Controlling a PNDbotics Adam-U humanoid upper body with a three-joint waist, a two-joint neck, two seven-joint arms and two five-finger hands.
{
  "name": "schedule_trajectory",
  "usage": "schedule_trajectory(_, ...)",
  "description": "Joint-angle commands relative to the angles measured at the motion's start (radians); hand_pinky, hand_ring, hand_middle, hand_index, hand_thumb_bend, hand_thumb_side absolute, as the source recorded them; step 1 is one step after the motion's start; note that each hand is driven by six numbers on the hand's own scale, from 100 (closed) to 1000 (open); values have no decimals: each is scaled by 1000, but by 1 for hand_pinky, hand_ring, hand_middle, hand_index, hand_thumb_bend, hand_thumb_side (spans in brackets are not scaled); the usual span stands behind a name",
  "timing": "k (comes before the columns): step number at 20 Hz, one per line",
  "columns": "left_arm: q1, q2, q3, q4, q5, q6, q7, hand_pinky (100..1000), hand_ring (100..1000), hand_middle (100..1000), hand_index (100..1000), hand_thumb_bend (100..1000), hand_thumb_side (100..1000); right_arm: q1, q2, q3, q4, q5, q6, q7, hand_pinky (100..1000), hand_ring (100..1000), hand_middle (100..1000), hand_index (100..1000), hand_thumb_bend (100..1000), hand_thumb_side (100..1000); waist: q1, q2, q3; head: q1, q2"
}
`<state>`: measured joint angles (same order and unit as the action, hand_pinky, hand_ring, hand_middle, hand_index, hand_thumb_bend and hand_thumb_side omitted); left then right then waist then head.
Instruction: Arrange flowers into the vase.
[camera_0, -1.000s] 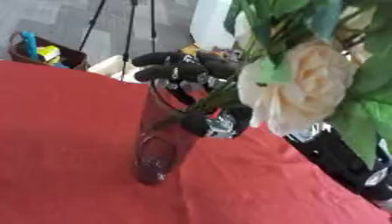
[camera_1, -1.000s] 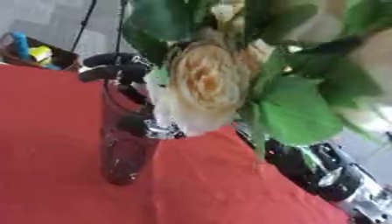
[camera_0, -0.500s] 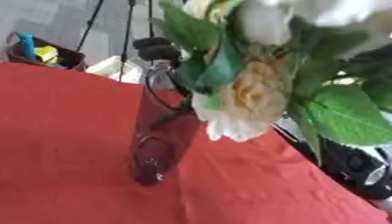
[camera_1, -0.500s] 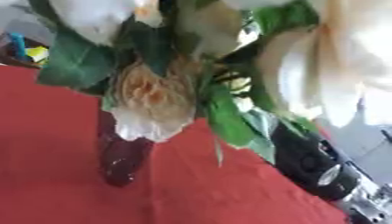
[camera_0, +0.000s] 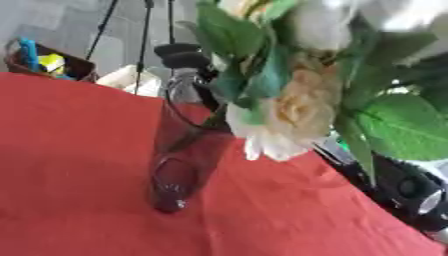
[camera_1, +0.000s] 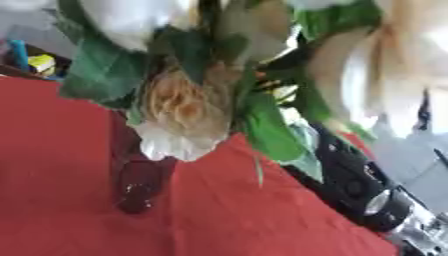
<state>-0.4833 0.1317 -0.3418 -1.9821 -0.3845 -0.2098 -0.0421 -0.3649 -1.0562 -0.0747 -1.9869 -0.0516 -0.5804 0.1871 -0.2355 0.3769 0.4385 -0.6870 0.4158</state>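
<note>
The flowers (camera_0: 293, 107) have swung closer to the camera and further over the vase (camera_0: 185, 155) than a second ago, now filling the upper right of both views. They are a bunch of cream and white blooms with broad green leaves, and their dark stems run down and left into the vase's mouth. The vase is a tall clear glass tube with a dark tint, standing on the red cloth of the counter (camera_0: 70, 175), roughly midway across it and toward its far edge.

The right hand (camera_0: 184, 56) shows as dark fingers just above and behind the vase's rim, by the stems; whether they are curled round the stems cannot be told, since leaves hide most of the hand. The black right arm (camera_1: 354, 182) lies along the counter's right edge.

A box (camera_0: 44, 62) holding blue and yellow items sits beyond the counter's far left corner.
</note>
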Motion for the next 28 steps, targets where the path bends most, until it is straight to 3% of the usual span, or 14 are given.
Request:
schedule_trajectory(1, -8, 0, -16, -18, 2, 1, -3, 523, 748, 740, 740, 100, 745, 5, -48, -26, -13, 34, -13, -25, 1000, 1000, 258, 969, 179, 1000, 9, -17, -3, -2, -12)
schedule_trajectory(8, -9, -3, -15, -18, 3, 2, -4, 523, 748, 741, 739, 100, 748, 32, -54, -28, -13, 140, -24, -42, 1000, 1000, 242, 965, 225, 1000, 9, -14, -6, -2, -17)
schedule_trajectory(11, -9, -6, -15, -18, 3, 3, -5, 523, 749, 741, 739, 100, 749, 36, -52, -22, -13, 157, -30, -57, 1000, 1000, 253, 969, 204, 1000, 9, -13, -7, 3, -20)
schedule_trajectory(20, -10, -10, -10, -18, 1, 9, 0, 523, 751, 743, 739, 100, 756, 74, -57, -26, -13, 118, -91, -89, 1000, 1000, 259, 974, 175, 1000, 9, -6, -20, 126, -17)
schedule_trajectory(28, -9, -11, -11, -18, -2, 11, -2, 523, 752, 744, 739, 100, 756, 86, -63, -37, -13, 75, -112, -118, 1000, 1000, 286, 985, 182, 1000, 9, -4, -26, 124, -25)
